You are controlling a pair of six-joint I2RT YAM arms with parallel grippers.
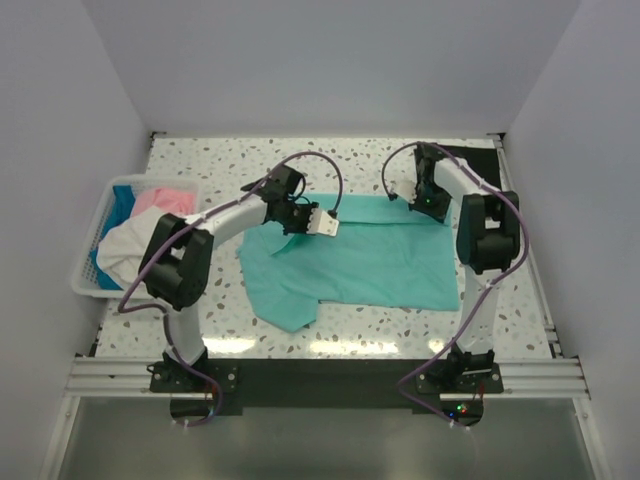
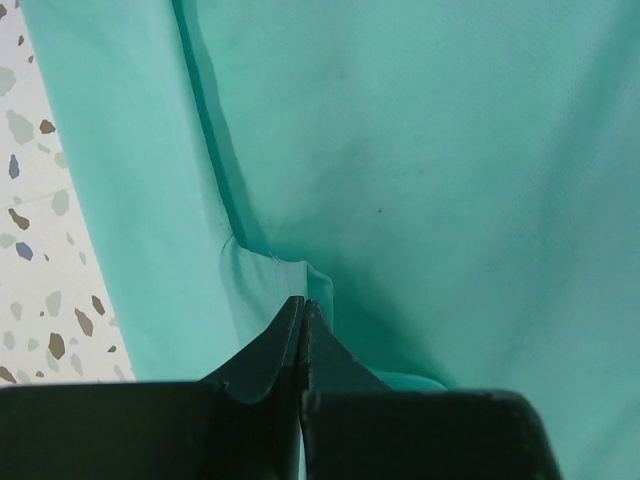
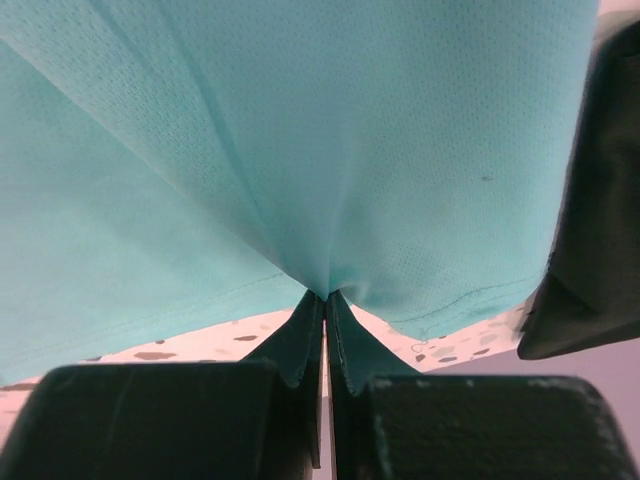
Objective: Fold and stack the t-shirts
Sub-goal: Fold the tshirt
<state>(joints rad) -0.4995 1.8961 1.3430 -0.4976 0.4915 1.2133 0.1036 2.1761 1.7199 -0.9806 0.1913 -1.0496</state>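
Now I count two pincers, each clamped shut on one teal t-shirt (image 1: 370, 255) spread between them: left pincer (image 2: 303, 305) nips fold, right pincer (image 3: 325, 295) nips hem. One black t-shirt (image 3: 590, 200) just right of right pincer. Well left of left pincer, one white basket (image 1: 85, 285) holds three: pink t-shirt (image 1: 165, 200), white t-shirt (image 1: 125, 245), blue t-shirt (image 1: 122, 200).

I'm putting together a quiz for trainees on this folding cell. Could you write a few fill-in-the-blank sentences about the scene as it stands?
1. The t-shirt spread on the table is ____ in colour.
2. The left gripper and the right gripper are both ____ on its cloth.
3. The white basket of other shirts sits on the ____ side of the table.
Missing words: teal-green; shut; left.
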